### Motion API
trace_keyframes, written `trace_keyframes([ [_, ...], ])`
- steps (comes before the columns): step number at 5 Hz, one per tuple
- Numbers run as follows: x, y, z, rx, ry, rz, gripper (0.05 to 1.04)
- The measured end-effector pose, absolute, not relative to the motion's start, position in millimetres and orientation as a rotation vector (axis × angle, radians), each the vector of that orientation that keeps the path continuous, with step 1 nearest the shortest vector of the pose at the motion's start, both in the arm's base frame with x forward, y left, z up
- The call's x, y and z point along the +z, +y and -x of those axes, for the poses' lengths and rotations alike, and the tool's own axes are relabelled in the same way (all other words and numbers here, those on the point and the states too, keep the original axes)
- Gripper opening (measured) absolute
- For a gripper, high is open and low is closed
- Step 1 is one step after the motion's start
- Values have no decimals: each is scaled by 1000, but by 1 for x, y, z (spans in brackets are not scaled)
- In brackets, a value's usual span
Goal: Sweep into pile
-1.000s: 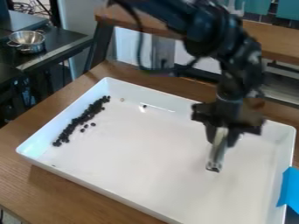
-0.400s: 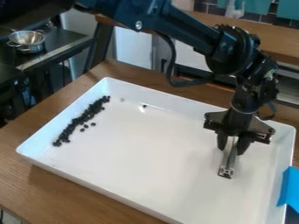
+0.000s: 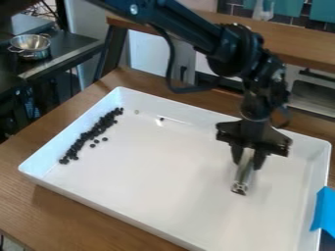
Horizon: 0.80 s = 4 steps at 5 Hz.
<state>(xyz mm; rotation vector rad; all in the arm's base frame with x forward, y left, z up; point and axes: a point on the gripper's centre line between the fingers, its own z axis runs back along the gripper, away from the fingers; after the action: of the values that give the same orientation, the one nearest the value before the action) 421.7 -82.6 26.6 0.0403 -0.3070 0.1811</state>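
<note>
End effector (image 3: 247, 163) and metal bar (image 3: 243, 178) moved nearer the dark beads (image 3: 97, 128).

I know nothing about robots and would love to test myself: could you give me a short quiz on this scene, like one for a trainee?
1. Multiple choice: Along which wall of the large white rectangular tray, as the camera sees it, do most of the small round black pieces lie?
a) right
b) left
c) nearest the camera

2. True or false: The black two-finger gripper holds a silver metal bar apart from the row of black pieces.

3. Fill in the colour: The flat patch at the tray's right-hand wall is ____.

Key: 1. b; 2. true; 3. blue
</note>
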Motion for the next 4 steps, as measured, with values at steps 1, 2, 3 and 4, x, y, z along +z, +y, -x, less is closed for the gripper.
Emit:
trace_keyframes([
  [1, 26, -63, -422, 178, -281, -41, 367],
  [2, 27, -44, -424, 184, -266, -52, 367],
  [3, 28, 3, -429, 239, -269, -70, 367],
  [4, 28, 37, -431, 270, -284, -83, 367],
])
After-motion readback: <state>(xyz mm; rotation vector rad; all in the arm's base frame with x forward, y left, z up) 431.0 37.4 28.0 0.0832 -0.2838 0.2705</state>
